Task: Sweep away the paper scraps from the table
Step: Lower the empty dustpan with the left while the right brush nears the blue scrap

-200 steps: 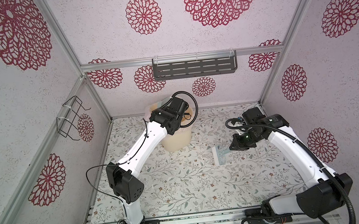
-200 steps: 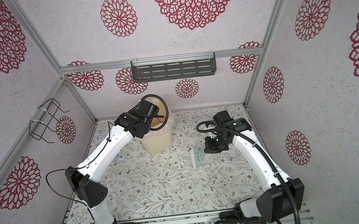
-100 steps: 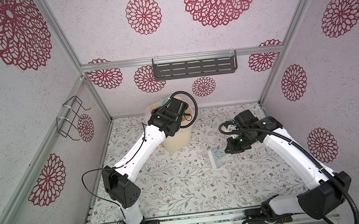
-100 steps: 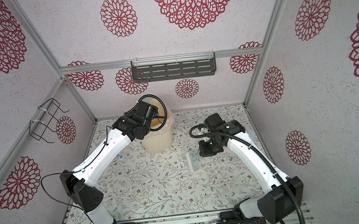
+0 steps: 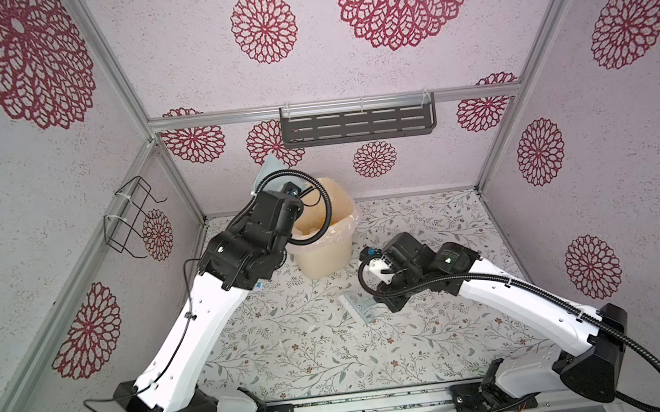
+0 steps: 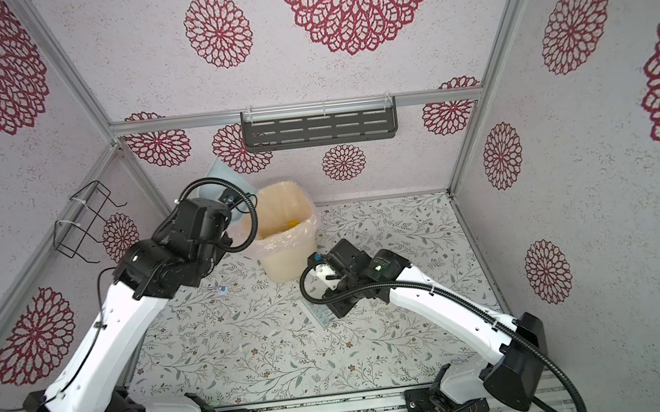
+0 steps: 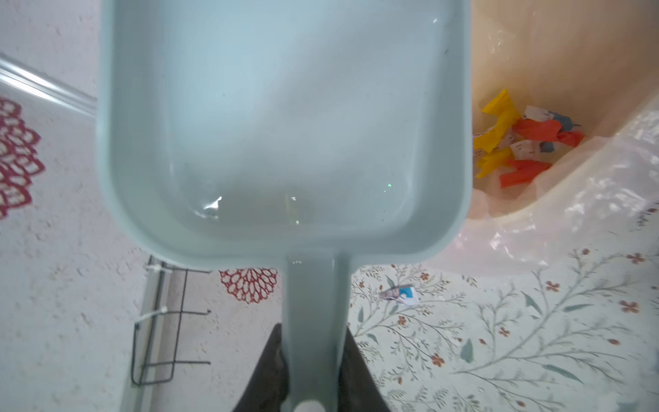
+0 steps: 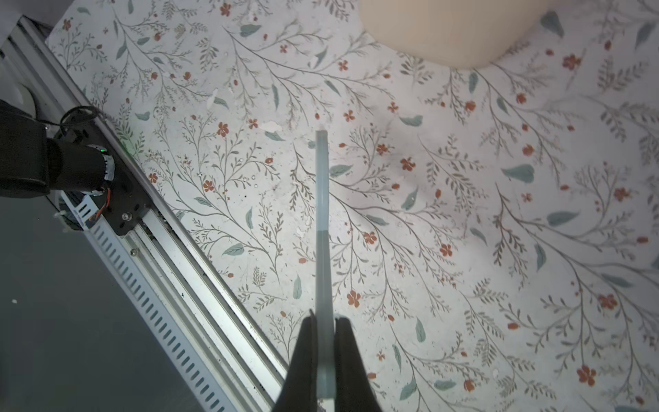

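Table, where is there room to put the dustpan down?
Bare: the front of the table, between left arm and right arm; also the back strip between bin and right wall. Crowded: near the bin, with a paper scrap and the brush.

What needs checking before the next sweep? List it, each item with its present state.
1. left fingers clamped on dustpan: ok.
2. Dustpan empty: ok, nothing in it.
3. right fingers shut on brush: ok.
4. scraps inside bin: ok.
5. table free of paper: not ok, a printed scrap lies by the bin.
6. white bits on the table being paper: cannot tell.
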Robot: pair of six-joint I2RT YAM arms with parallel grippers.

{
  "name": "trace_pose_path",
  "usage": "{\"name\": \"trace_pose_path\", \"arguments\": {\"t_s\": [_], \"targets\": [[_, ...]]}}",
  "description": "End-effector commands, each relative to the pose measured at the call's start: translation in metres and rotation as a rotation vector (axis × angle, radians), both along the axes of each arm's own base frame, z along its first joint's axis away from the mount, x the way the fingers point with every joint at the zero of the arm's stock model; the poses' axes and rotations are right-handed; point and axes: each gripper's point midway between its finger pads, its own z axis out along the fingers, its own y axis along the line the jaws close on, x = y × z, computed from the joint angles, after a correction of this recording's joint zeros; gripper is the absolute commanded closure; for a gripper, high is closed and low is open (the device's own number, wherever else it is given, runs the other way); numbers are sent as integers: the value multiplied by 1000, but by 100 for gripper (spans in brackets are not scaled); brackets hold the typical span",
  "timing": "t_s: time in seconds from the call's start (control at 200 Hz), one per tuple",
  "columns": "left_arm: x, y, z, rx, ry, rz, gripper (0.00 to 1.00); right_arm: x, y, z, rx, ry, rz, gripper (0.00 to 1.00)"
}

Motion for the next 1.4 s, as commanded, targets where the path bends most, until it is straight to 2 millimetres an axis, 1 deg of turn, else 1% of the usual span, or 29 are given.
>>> {"name": "trace_pose_path", "arguments": {"t_s": [0.0,0.1,0.175,0.235,0.305,0.41,0.525,0.57,0.766,0.791,0.866,0.961,1.096,1.196,1.306,1.396], "targets": [[-26,21,-28,-198,51,121,100,16,36,13,-1,-217,121,100],[-48,46,-36,-309,42,188,100,22,65,13,-8,-306,194,100],[-62,62,-40,-372,30,230,100,28,86,19,-8,-391,232,100],[-70,75,-42,-409,24,265,100,27,105,24,0,-456,279,100],[-77,85,-45,-431,18,299,100,26,125,27,-1,-543,334,100],[-81,95,-52,-451,25,337,100,28,152,25,-34,-664,405,100],[-81,101,-57,-469,29,361,100,39,176,26,-70,-801,454,100],[-80,102,-59,-478,32,363,100,45,186,28,-77,-852,464,100],[-75,105,-66,-504,52,375,100,77,223,24,-158,-1079,500,100],[-75,106,-67,-507,52,375,100,81,227,20,-169,-1101,507,100],[-73,108,-68,-525,55,379,100,95,238,20,-173,-1162,513,100],[-72,110,-70,-548,59,385,100,106,255,17,-158,-1224,538,100],[-72,113,-71,-560,62,393,100,120,276,3,-169,-1295,577,100],[-71,113,-75,-565,78,394,100,131,284,-9,-180,-1331,603,100],[-73,113,-76,-574,83,395,100,136,297,-27,-191,-1384,654,100],[-75,112,-76,-573,98,395,100,138,313,-35,-188,-1402,696,100]]}}
